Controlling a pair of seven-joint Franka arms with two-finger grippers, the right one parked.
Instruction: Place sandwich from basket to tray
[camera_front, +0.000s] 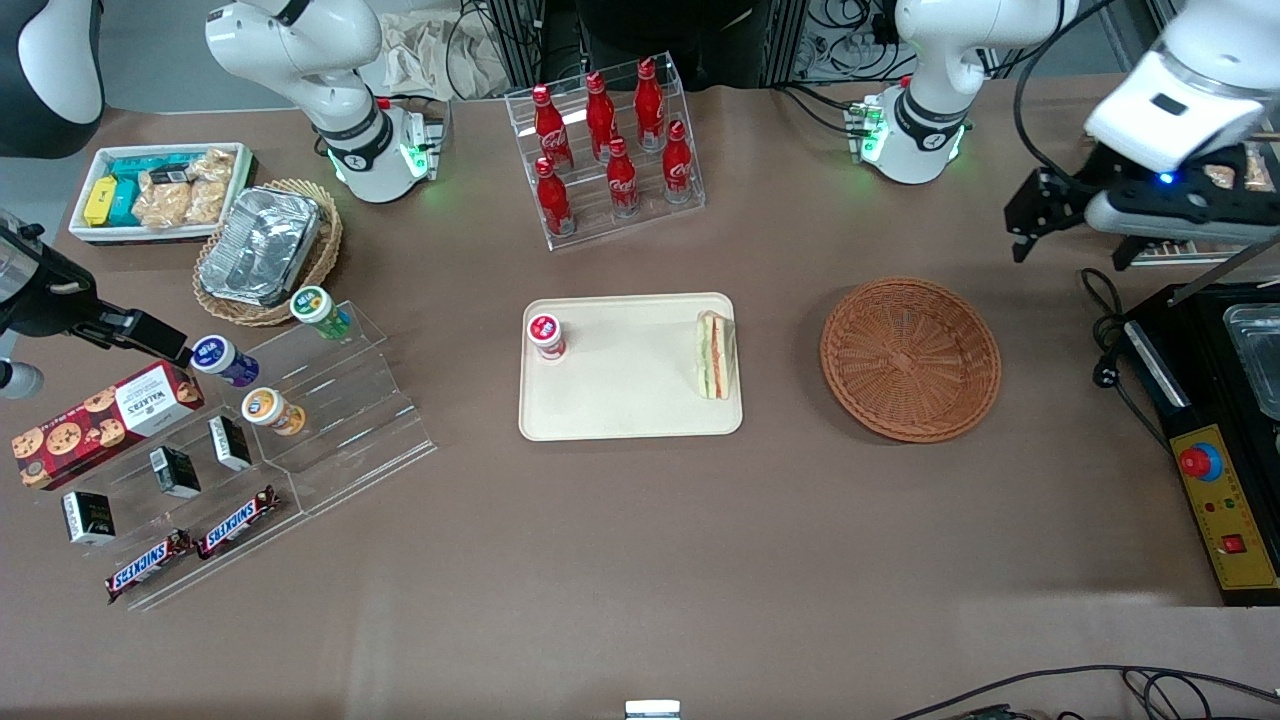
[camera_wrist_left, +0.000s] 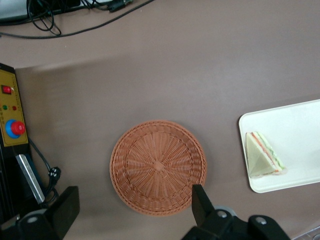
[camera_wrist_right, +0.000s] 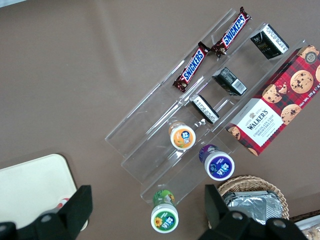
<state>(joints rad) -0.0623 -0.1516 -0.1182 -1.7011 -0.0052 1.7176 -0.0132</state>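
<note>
Lying nearest the front camera, well apart from the tray (camera_front: 600, 410) toward the parked arm's end of the desk (camera_front: 640, 560): two Snickers bars (camera_front: 190, 548) at the foot of a clear stepped rack (camera_front: 330, 430). Resting on the tray now: the sandwich (camera_front: 716, 354), standing on one long edge just inside the rim nearest the basket (camera_front: 910, 358), probably because that edge was the shortest reach. Sharing the tray: a small red-capped cup (camera_front: 546, 335), well apart from the sandwich. Sitting empty beside the tray: the basket, so judging the placing as done. Hovering high above the desk, past the basket toward the working arm's end: the tool (camera_front: 1075, 235), with its fingers (camera_wrist_left: 200, 202) spread wide and gripping nothing, the wrist view looking straight down on the basket between them. Reading that raised, opened pose as clearing away from the tray.
</note>
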